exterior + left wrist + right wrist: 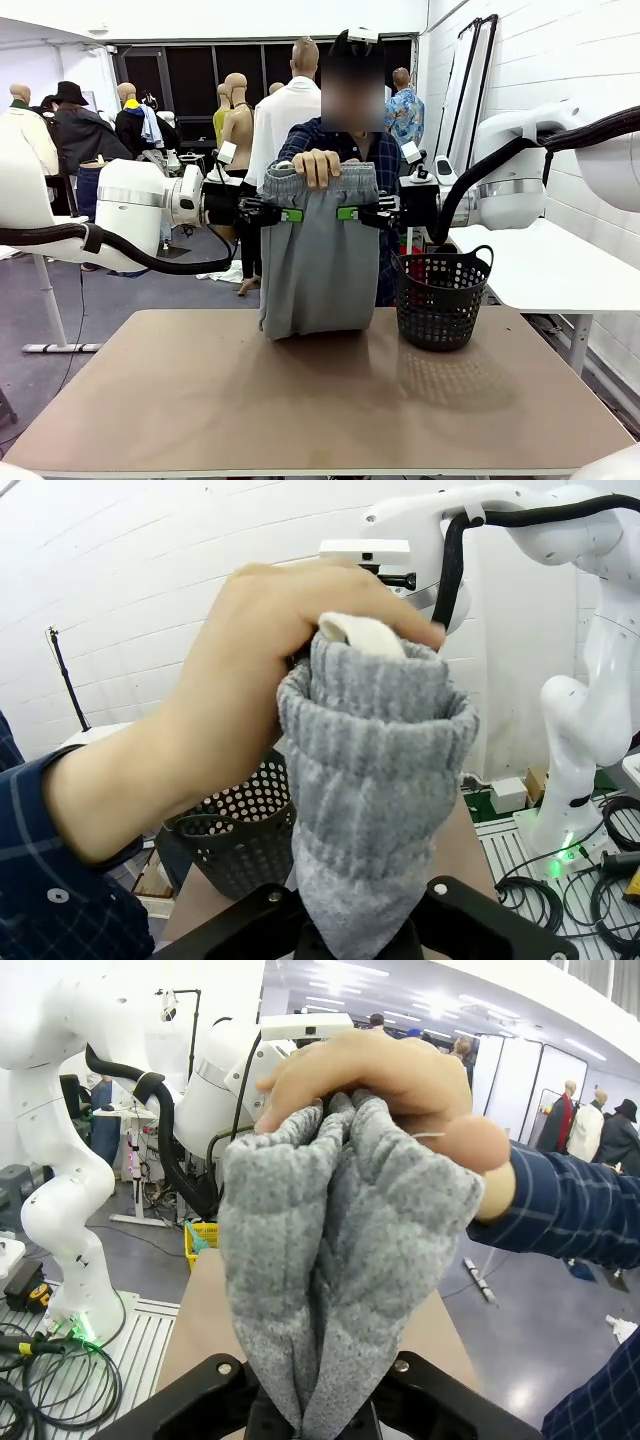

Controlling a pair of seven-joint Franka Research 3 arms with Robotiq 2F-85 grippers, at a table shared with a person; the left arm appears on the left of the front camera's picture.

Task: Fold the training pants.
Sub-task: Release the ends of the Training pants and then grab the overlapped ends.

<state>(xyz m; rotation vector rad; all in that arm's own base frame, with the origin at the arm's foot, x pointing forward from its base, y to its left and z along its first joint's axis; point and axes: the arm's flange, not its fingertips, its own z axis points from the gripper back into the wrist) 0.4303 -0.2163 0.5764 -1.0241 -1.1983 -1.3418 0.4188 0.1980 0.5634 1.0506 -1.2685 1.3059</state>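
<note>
So the left gripper [287,214] and right gripper [350,213] are both clamped on the pants [318,270], one per side just under the waistband. A hand [318,166] grips the top. Pants hang with the bottom on the table [300,400]. I'd lower both sides level, so nothing bunches.

white rounded arms [140,205] carry thick black cables [150,262] and green pads [291,215].

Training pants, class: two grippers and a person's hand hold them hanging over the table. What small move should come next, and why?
Probably the hand should release the waistband. The left gripper and right gripper are shut on the training pants just below it, and the lower end rests on the table, so the arms could carry them alone.
</note>
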